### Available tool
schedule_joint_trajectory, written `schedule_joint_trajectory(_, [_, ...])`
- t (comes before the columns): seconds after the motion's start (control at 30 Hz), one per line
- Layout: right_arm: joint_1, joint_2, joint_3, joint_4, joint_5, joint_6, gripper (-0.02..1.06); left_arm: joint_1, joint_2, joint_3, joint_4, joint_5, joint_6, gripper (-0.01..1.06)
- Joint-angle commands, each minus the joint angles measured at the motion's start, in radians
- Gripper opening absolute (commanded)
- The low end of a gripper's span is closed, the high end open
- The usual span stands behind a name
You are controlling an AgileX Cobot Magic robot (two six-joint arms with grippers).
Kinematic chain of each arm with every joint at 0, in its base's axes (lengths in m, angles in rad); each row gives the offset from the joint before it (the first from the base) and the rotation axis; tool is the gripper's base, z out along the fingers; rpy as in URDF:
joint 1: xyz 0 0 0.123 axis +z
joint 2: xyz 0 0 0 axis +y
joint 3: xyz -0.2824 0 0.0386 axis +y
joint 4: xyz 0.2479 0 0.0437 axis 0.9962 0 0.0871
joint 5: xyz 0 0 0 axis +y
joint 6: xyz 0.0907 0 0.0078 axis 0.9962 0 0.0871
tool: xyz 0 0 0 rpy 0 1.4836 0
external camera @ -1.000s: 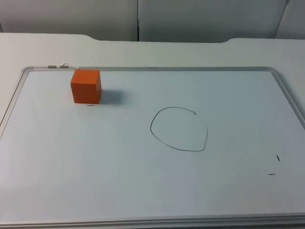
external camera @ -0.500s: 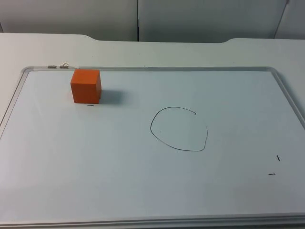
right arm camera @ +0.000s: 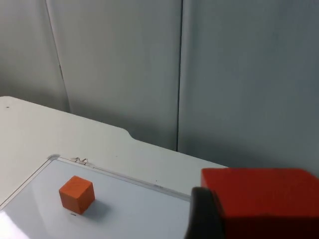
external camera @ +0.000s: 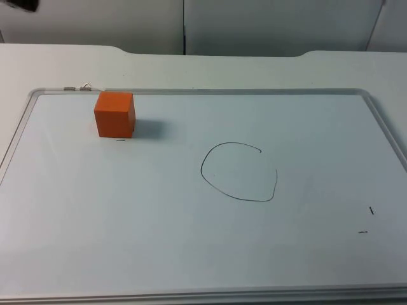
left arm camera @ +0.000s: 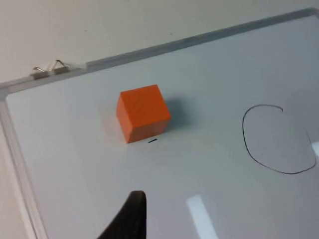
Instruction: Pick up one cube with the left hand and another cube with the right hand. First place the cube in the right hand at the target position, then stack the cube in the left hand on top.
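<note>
Grey partition wall (right arm camera: 124, 64) backs a smooth whiteboard (external camera: 191, 254) bearing a hand-drawn oval (external camera: 239, 171). Matte orange cube (external camera: 115, 114) sits near its far-left corner. Right gripper (right arm camera: 209, 219) clamps a red cube (right arm camera: 264, 199); left gripper is open.

One orange cube (external camera: 115, 114) stands near the whiteboard's (external camera: 191, 254) far-left corner (well apart from the drawn circle (external camera: 239, 172)).

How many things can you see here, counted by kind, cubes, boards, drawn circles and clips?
Cubes: 2, an orange cube on the whiteboard and a red cube at the right gripper
Whiteboard: 1
Drawn circle: 1
Binder clips: 2
Total: 6
</note>
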Motion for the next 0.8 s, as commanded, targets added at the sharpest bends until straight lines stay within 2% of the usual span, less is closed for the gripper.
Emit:
schedule_joint_trajectory(0.0, [0.004, 0.0, 0.0, -0.011, -0.028, 0.005, 0.0, -0.079, 0.094, -0.048, 0.047, -0.049, -0.036, 1.04])
schedule_joint_trajectory(0.1, [0.004, 0.0, 0.0, -0.011, -0.028, 0.005, 0.0, -0.177, 0.246, -0.097, 0.235, -0.141, -0.233, 1.04])
schedule_joint_trajectory(0.13, [0.004, 0.0, 0.0, -0.011, -0.028, 0.005, 0.0, -0.177, 0.246, -0.097, 0.235, -0.141, -0.233, 1.04])
schedule_joint_trajectory(0.23, [0.004, 0.0, 0.001, -0.011, -0.031, 0.005, 0.0, -0.225, 0.38, -0.162, 0.404, -0.186, -0.453, 1.04])
schedule_joint_trajectory(0.3, [0.004, 0.0, 0.001, -0.011, -0.031, 0.005, 0.0, -0.229, 0.456, -0.223, 0.456, -0.191, -0.517, 1.04])
schedule_joint_trajectory(0.33, [0.004, 0.0, 0.001, -0.011, -0.031, 0.005, 0.0, -0.229, 0.456, -0.223, 0.456, -0.191, -0.517, 1.04])
schedule_joint_trajectory(0.6, [0.004, 0.042, 0.002, -0.007, -0.033, 0.005, 0.0, -0.229, 0.713, -0.461, 0.591, -0.147, -0.677, 1.04])
schedule_joint_trajectory(0.77, [0.004, 0.09, 0.002, 0.012, -0.033, 0.005, 0.0, -0.229, 0.836, -0.575, 0.607, -0.107, -0.686, 1.04])
